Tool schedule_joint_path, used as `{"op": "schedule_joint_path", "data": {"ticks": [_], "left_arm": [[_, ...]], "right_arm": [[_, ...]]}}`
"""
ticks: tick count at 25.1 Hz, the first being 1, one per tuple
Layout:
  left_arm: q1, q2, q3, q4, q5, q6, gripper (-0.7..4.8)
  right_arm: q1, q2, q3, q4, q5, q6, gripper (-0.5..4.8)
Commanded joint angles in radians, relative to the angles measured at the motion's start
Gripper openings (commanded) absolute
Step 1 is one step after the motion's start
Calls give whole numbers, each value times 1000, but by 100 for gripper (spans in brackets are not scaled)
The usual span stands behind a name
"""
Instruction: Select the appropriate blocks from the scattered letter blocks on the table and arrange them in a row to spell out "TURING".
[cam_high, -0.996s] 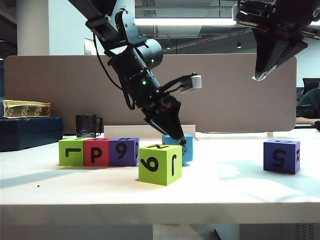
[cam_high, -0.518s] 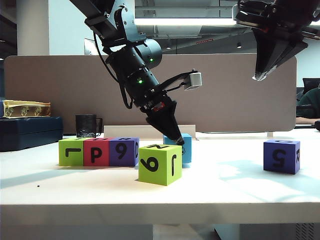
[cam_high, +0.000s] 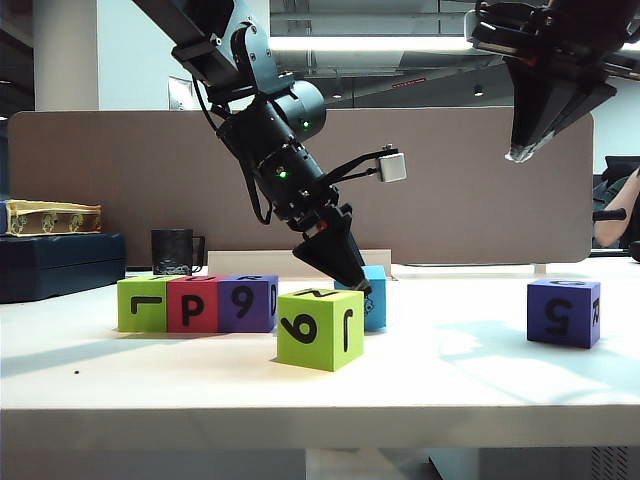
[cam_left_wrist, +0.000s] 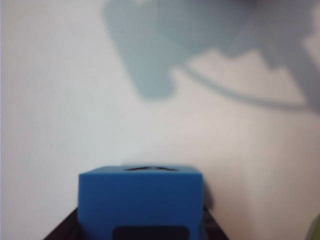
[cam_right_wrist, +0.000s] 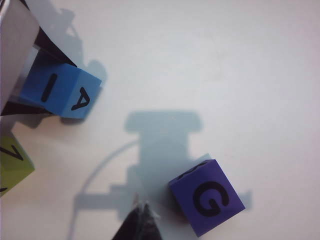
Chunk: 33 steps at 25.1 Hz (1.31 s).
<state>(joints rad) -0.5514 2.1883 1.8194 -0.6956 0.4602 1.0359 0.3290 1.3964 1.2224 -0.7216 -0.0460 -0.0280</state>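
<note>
Gripping smooth blue foam cube (cam_left_wrist: 140, 202), left end effector (cam_high: 345, 272)

The left pincer (cam_high: 352, 280) is angling down onto the light blue block (cam_high: 373, 297), behind the lime green block (cam_high: 320, 328) standing on the desk (cam_high: 450, 375). The right pincer (cam_high: 522, 150) is hanging high above the purple block (cam_high: 563, 312), jaws together.

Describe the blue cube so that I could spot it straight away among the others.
On the white table, find the row of three touching cubes at the left, then the lone lime green cube nearer the front. Just behind that one sits the blue cube, the only blue one, gripped by the left pincer of the slanting black arm.
</note>
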Motion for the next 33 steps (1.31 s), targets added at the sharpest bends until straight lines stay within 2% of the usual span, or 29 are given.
{"op": "schedule_joint_path", "data": {"ticks": [1, 7, 12, 15, 19, 21, 23, 27, 29, 31, 33], "left_arm": [[1, 5, 0, 1, 4, 3, 236], [2, 7, 0, -6, 4, 3, 252], [2, 7, 0, -4, 4, 3, 340], [2, 7, 0, 7, 3, 4, 342], [1, 6, 1, 28, -57, 3, 349], [2, -2, 1, 37, -64, 2, 407], [2, -14, 2, 49, -68, -23, 423], [2, -58, 3, 78, -84, -106, 435], [2, -92, 22, 75, -114, -190, 435], [2, -126, 49, 61, -175, -358, 435], [2, -170, 62, 50, -195, -535, 434]], "right_arm": [[2, -5, 3, 7, 0, -3, -1], [2, -5, 3, 7, 0, -3, -1], [2, -5, 3, 7, 0, -3, -1], [2, -5, 3, 7, 0, -3, -1], [2, -5, 3, 8, 0, -3, -1], [2, -5, 3, 7, 0, -3, -1], [2, -5, 3, 8, 0, -3, -1], [2, -5, 3, 8, 0, -3, -1], [2, -5, 3, 8, 0, -3, -1], [2, -5, 3, 8, 0, -3, -1], [2, -5, 3, 8, 3, -3, -1]]}}
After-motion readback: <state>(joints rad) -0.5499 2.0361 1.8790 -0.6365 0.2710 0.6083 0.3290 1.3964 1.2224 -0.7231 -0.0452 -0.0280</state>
